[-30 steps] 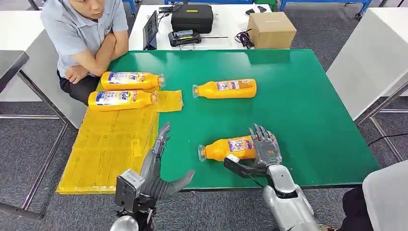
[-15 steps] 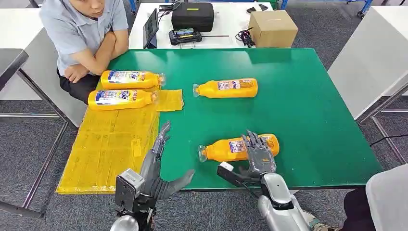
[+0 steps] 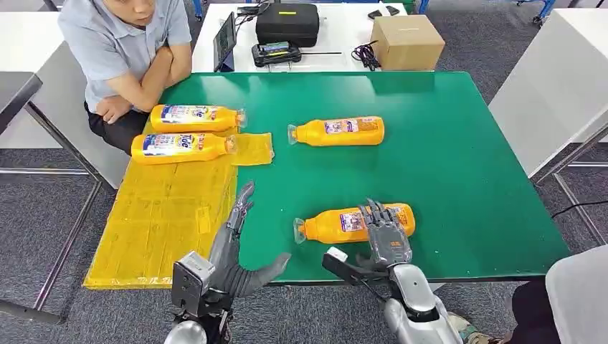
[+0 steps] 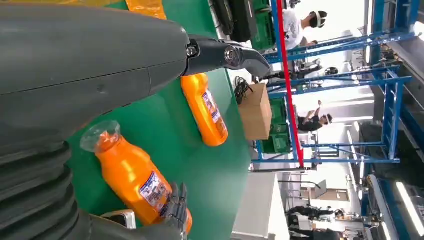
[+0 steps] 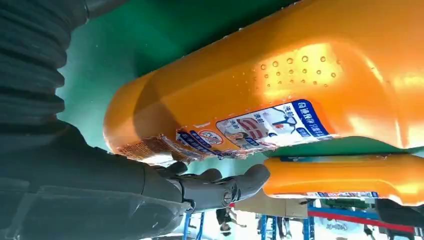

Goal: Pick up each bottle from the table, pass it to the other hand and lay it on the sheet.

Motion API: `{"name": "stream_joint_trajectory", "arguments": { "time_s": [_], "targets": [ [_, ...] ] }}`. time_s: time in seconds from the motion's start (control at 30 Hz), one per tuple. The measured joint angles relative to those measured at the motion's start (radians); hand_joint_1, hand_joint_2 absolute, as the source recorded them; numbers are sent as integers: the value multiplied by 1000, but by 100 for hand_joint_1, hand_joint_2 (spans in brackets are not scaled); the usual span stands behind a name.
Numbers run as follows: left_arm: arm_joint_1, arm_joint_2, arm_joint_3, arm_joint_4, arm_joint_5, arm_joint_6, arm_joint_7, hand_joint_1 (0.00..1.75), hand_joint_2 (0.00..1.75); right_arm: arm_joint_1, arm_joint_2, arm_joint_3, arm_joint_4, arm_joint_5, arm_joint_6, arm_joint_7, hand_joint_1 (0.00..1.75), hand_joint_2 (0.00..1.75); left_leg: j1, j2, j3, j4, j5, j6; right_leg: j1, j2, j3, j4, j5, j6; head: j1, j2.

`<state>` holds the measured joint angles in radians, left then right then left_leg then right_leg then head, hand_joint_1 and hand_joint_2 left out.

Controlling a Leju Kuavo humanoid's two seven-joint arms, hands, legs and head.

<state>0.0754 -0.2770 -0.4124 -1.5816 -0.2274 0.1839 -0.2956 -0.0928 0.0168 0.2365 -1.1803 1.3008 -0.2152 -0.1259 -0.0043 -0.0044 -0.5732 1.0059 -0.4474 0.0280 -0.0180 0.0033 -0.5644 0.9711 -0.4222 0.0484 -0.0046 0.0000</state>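
An orange bottle [image 3: 337, 223] lies on its side near the front edge of the green table [image 3: 459, 158], cap end to the left. My right hand [image 3: 386, 238] has its fingers laid over the bottle's labelled middle, thumb spread apart on the near side; the bottle [image 5: 280, 90] sits close against the right hand [image 5: 150, 190]. A second bottle [image 3: 337, 132] lies mid-table. Two more bottles [image 3: 193, 118] [image 3: 183, 147] lie at the far end of the yellow sheet [image 3: 165, 215]. My left hand [image 3: 233, 240] hovers open at the sheet's right edge, fingers straight; the near bottle [image 4: 132, 177] lies beyond it.
A person [image 3: 122, 50] sits with folded arms at the table's far left corner. Behind stands a white table with a black case [image 3: 287, 25] and a cardboard box [image 3: 405, 43]. Another white table [image 3: 552, 86] flanks the right side.
My right hand has drawn back toward the near edge, uncovering the bottle's right end. The left hand and the other bottles have not moved.
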Motion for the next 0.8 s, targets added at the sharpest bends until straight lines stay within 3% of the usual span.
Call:
{"name": "stream_joint_trajectory", "arguments": {
  "time_s": [0.4, 0.5, 0.8],
  "targets": [
    [5, 1, 0, -3, 1, 10, 17, 0, 175, 65, 8, 48, -164, 0, -4, 5, 0, 175, 0, 0, -3, 0, 0, 0, 0, 0, -3, 0, 0, 0, 0, 0],
    [5, 1, 1, -9, -7, 2, 22, 0, 175, 79, 26, 56, -244, -14, -111, -21, 0, 175, 0, 0, -4, 0, 0, 0, 0, 0, -4, 0, 0, 0, 0, 0],
    [2, 4, -9, -6, 21, 43, -23, 0, 175, 80, 63, 42, -396, -16, -279, -44, 0, 175, 0, 0, -4, 0, 0, 0, 0, 0, -4, 0, 0, 0, 0, 0]
  ]
}}
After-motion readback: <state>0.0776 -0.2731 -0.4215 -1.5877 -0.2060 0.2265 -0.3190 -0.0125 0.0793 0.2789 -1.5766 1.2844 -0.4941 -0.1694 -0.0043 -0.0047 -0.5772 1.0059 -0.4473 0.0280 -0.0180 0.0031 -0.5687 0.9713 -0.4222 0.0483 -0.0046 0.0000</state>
